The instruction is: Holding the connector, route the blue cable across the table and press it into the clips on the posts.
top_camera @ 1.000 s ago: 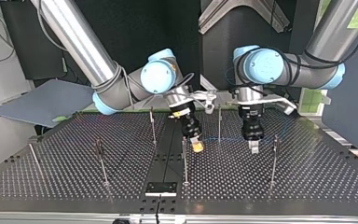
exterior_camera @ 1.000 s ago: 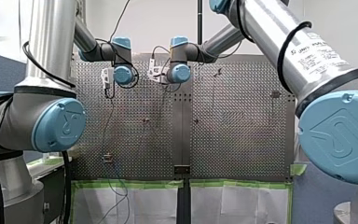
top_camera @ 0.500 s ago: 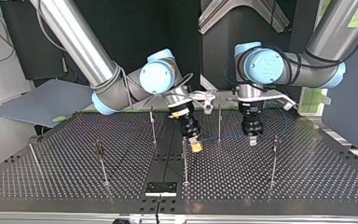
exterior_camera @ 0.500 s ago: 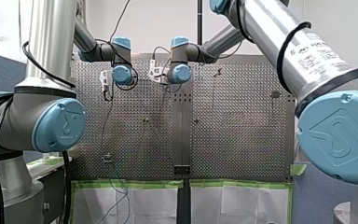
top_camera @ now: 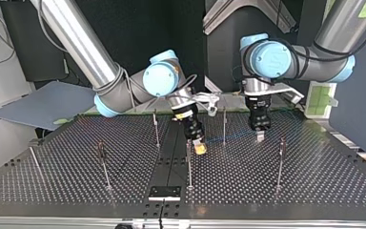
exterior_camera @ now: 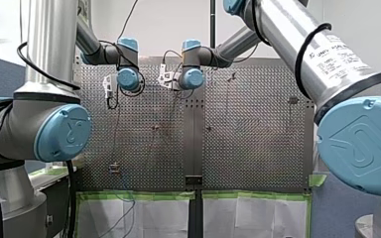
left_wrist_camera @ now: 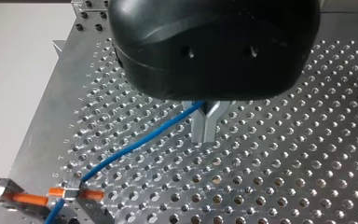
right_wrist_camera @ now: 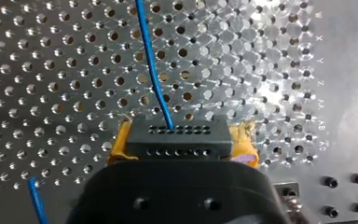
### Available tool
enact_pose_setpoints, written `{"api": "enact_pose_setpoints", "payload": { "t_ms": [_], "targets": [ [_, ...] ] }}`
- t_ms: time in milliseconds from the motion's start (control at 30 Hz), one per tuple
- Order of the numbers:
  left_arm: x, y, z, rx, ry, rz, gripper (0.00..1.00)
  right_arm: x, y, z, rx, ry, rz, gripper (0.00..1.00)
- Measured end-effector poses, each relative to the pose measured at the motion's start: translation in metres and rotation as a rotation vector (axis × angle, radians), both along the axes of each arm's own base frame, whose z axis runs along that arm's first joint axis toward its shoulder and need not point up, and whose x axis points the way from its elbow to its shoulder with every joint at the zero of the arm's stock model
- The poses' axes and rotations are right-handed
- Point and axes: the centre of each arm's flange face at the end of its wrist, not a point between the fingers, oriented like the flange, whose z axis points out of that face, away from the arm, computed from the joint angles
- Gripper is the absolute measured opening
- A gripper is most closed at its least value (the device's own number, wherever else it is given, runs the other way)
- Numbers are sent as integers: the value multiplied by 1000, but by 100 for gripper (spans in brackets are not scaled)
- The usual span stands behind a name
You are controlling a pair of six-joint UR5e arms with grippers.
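Black connector (right_wrist_camera: 176,135), a block with rows of small holes, sits crosswise in my right pincer (top_camera: 199,148). The yellow pads (right_wrist_camera: 120,145) press on its two ends, so the jaws are closed down to the block's length. The blue cable (right_wrist_camera: 152,70) leaves the connector's front face and runs straight ahead of that pincer over the perforated desk (right_wrist_camera: 51,70). Top view: the held connector hangs low over the desk near the middle. A thin post (top_camera: 188,164) stands just beside it on the near side. A faint blue line leads from there to the view's right, past a second post (top_camera: 224,125), toward my left pincer (left_wrist_camera: 205,136). Left pincer: black body, two metal fingers (left_wrist_camera: 197,127) meeting at the tips and hanging above the desk without touching it. The cable enters the fork between the fingers just under the body, so this pincer is closed around the cable. From the fork the cable slopes down and away to a clip (left_wrist_camera: 70,192) with orange sleeves, close to the desk's edge, passes through it and carries on below. Front view: at the desk's near left the cable trails off the near edge, across the green tape (exterior_camera: 139,195). Top view again: a black plate (top_camera: 164,192) lies at the middle of the near edge. Further posts stand well apart toward the view's left and right.
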Motion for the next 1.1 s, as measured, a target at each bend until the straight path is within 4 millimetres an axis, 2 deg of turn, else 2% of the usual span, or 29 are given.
{"api": "enact_pose_setpoints", "payload": {
  "t_ms": [333,633,1100],
  "targets": [
    [-18,2,-32,-13,64,2,2,3,12,-13,15,25,9,0],
    [-25,2,-43,-16,84,0,2,2,19,-24,37,56,14,0],
    [-45,1,-79,-32,87,-30,2,-12,35,-65,98,166,0,0]
  ]
}}
